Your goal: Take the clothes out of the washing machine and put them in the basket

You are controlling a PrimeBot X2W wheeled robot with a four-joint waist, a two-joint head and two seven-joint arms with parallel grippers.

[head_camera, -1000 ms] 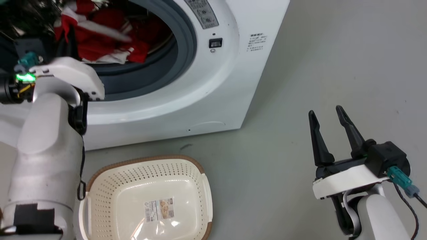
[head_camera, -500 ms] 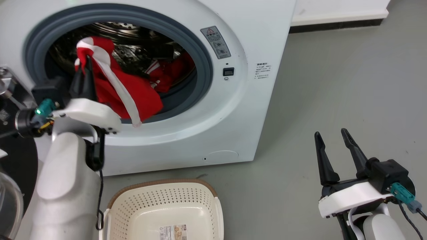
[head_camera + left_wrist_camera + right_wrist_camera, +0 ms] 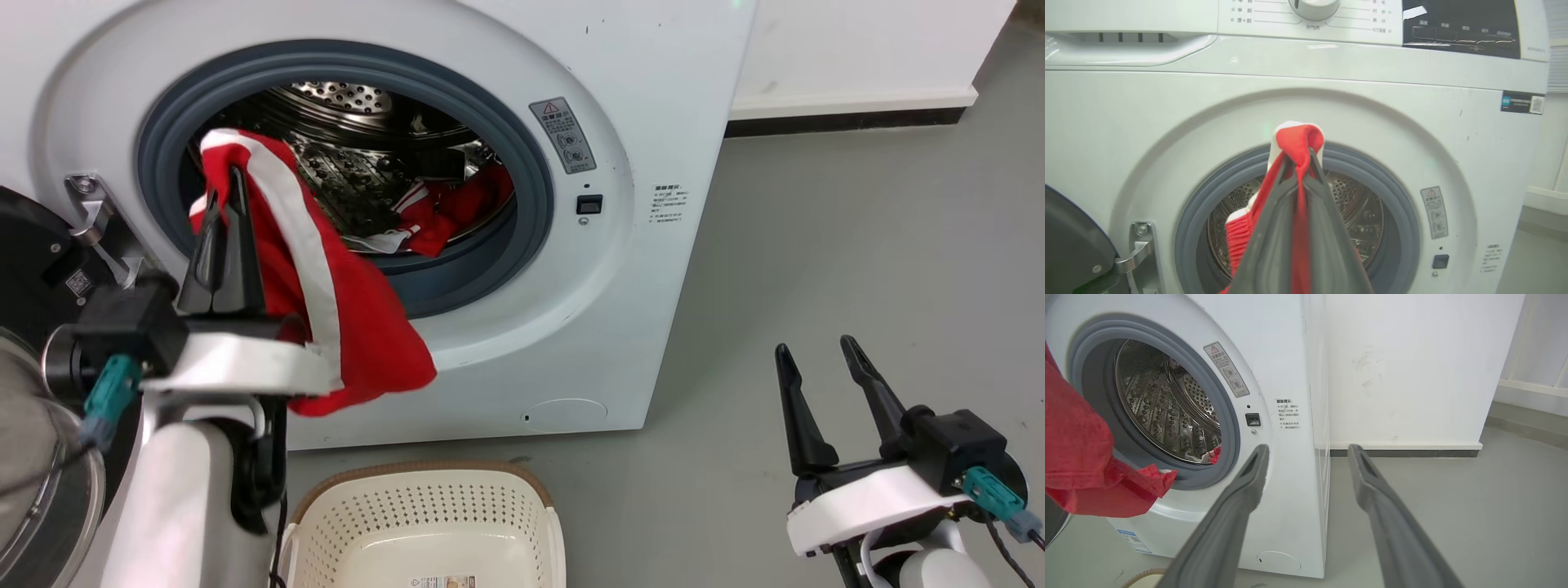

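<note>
Now left claw clamps red garment, right claw spread above grey floor by white wall.

Warning-triangle sticker on washing machine

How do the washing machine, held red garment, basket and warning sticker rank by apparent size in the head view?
1. Washing machine.
2. Red garment and basket: alike, as the basket is cut off by the frame.
3. Warning sticker.

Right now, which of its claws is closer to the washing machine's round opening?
Left. The left gripper, shut on a red garment, is right in front of the opening of the washing machine; the right gripper is open, off to the side over the floor.
</note>
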